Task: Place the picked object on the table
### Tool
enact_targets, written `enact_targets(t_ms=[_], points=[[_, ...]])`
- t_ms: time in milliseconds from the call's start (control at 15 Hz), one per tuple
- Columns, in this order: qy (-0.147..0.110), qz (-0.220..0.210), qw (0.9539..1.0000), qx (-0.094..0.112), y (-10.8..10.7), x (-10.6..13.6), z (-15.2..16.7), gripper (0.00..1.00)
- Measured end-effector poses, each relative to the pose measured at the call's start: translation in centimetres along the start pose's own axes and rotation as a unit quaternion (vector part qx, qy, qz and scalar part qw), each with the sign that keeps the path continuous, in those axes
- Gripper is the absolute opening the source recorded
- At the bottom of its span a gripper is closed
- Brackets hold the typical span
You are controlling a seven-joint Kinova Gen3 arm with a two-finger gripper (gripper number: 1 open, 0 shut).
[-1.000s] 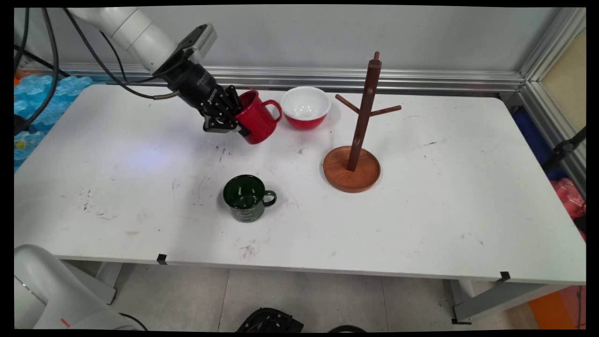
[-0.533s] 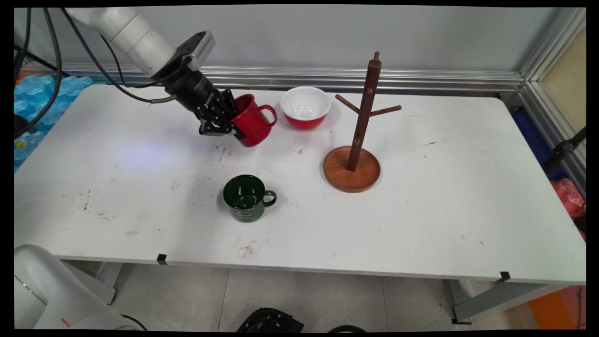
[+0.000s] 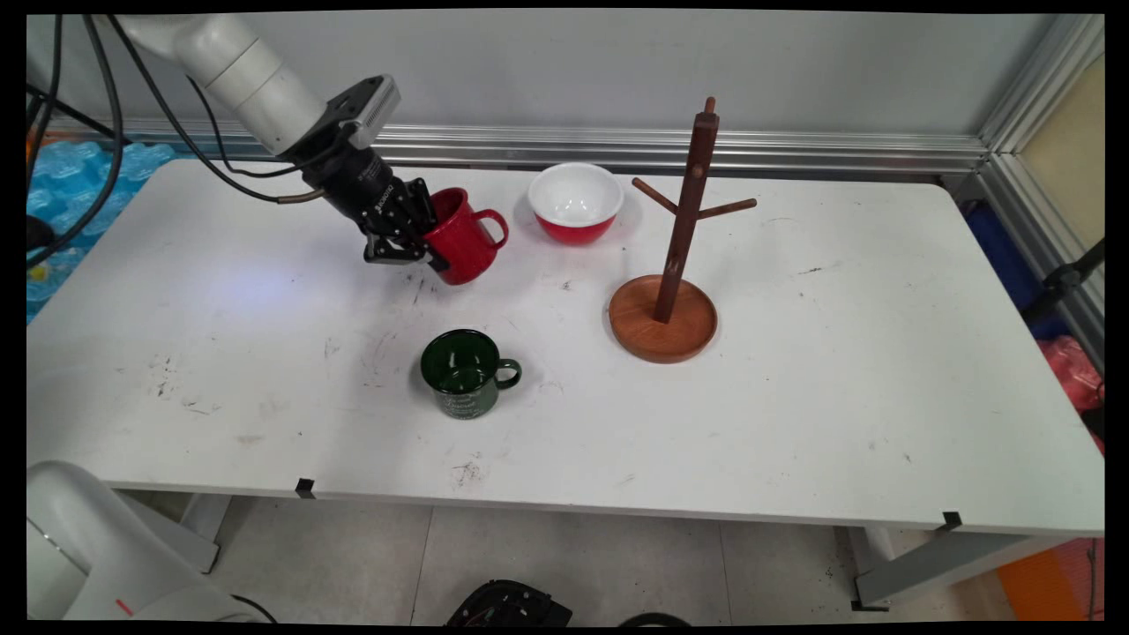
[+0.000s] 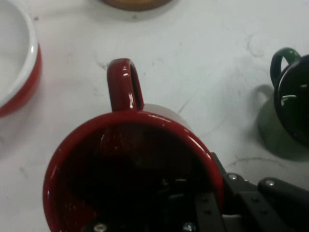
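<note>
Tool (image 3: 422, 250) clamped on rim wall of red mug (image 3: 463, 247), held tilted just above surface (image 3: 794, 397) near red-and-white bowl (image 3: 575, 203); one-sided rim pinch w/ tilt could slip, mug dropping or knocking bowl.

The red mug (image 3: 462, 248) looks glossy, like enamel, its rim and handle catching highlights. Nearer the camera than it, the green mug (image 3: 464, 373) shines the same way. Right of the red mug, the bowl (image 3: 576, 204) is glossy, and the mug tree (image 3: 672, 265) is smooth brown wood. The table (image 3: 794, 397) is matt white, scuffed with dark marks.
</note>
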Motion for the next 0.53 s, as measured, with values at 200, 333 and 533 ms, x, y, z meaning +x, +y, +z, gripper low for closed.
enact_targets(t_ms=[200, 333, 533], points=[[-0.007, 0.001, 1.0000, -0.003, 0.15, -0.38, 0.28, 0.00], [-0.009, 0.002, 0.9999, -0.004, 0.23, -0.52, 0.47, 0.00], [-0.012, 0.004, 0.9999, -0.009, 0.34, -0.80, 0.92, 0.00]])
